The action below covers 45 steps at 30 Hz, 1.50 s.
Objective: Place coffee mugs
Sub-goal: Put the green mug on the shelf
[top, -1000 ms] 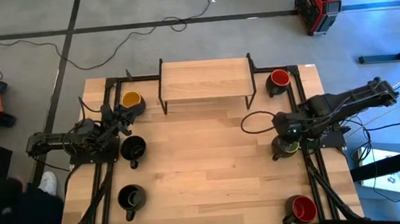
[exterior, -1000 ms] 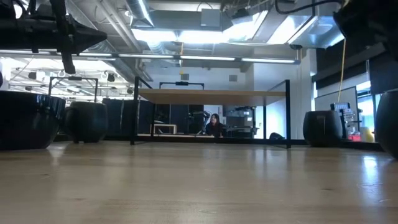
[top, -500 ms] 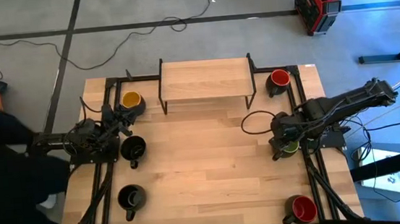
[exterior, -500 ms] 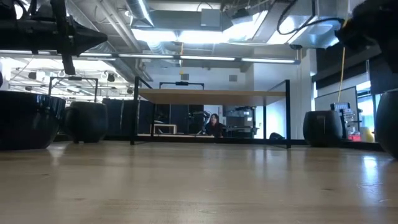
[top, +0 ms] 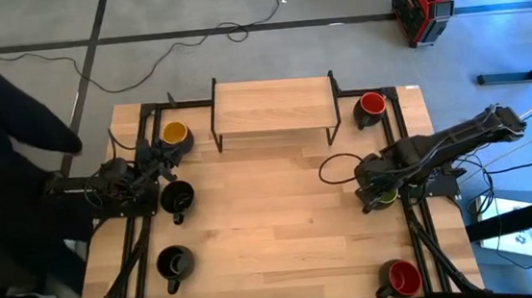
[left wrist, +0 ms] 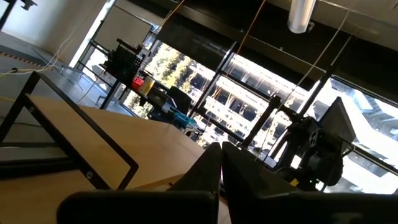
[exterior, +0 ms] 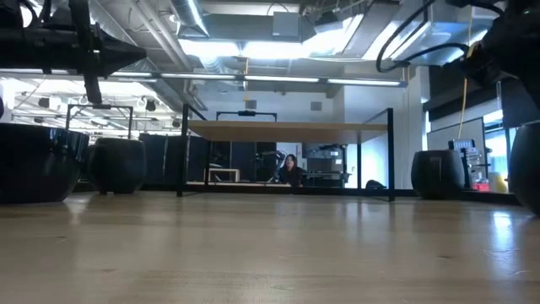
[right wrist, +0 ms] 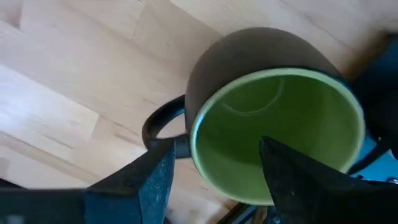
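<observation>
Several black coffee mugs stand on their bases on the wooden table: a yellow-lined one (top: 174, 134) and two black-lined ones (top: 176, 197) (top: 175, 263) on the left, two red-lined ones (top: 371, 107) (top: 403, 278) and a green-lined one (top: 382, 198) on the right. My right gripper (right wrist: 216, 148) hangs open over the green-lined mug (right wrist: 280, 118), pointing down. One finger is above its inside and the other outside, next to the handle (right wrist: 160, 119); I see no touch. My left gripper (top: 160, 168) is shut between the yellow-lined mug and the nearest black-lined one, holding nothing.
A low wooden shelf (top: 274, 105) on black legs stands at the far middle of the table. Black frame rails (top: 416, 232) run along both sides. A person in dark clothes (top: 1, 153) stands close to the table's left edge, beside my left arm.
My right arm has shifted a little toward the table's left above the green-lined mug, which stays in place on the table. A person has stepped in along the table's left side.
</observation>
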Each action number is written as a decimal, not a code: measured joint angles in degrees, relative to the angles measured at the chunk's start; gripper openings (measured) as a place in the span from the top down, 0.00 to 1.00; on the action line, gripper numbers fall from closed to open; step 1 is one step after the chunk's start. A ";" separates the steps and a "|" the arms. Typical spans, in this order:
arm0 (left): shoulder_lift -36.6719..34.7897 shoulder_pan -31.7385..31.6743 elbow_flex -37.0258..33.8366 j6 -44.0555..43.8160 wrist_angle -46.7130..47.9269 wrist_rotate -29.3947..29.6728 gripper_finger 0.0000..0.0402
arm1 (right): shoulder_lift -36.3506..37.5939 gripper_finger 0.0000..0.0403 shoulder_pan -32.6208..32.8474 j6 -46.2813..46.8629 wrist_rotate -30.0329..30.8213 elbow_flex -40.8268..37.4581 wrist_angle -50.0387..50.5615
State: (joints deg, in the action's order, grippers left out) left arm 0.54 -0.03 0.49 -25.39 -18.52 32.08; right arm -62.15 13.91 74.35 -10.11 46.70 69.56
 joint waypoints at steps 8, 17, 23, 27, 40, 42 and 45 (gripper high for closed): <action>0.00 -0.07 0.00 0.00 0.65 -0.03 0.98 | -4.31 0.50 0.00 -4.16 0.46 0.02 -2.04; 0.00 -0.07 0.00 -0.02 -0.12 0.00 0.98 | -10.06 0.63 -0.04 -10.14 0.96 0.02 -2.23; 0.00 -0.07 0.00 -0.04 -0.17 0.00 0.98 | -10.32 0.76 -0.04 -11.66 1.34 0.02 -1.86; 0.00 -0.07 0.00 -0.02 -0.17 0.00 0.98 | -10.32 0.87 -0.04 -12.20 1.16 0.02 -1.81; 0.00 -0.07 0.00 0.00 -0.17 0.04 0.98 | -10.32 0.98 -0.02 -16.49 0.84 0.06 -2.29; 0.00 -0.07 0.00 -0.01 -0.17 0.04 0.98 | -10.28 0.99 -0.02 -17.56 0.60 0.40 -2.76; 0.00 -0.07 0.00 0.29 -0.17 0.07 0.98 | -10.20 0.98 -0.07 -19.62 0.20 1.02 -4.08</action>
State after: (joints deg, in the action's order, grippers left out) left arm 0.54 -0.10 0.49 -25.10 -18.70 32.14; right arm -72.35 13.85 54.73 -9.90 47.71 65.48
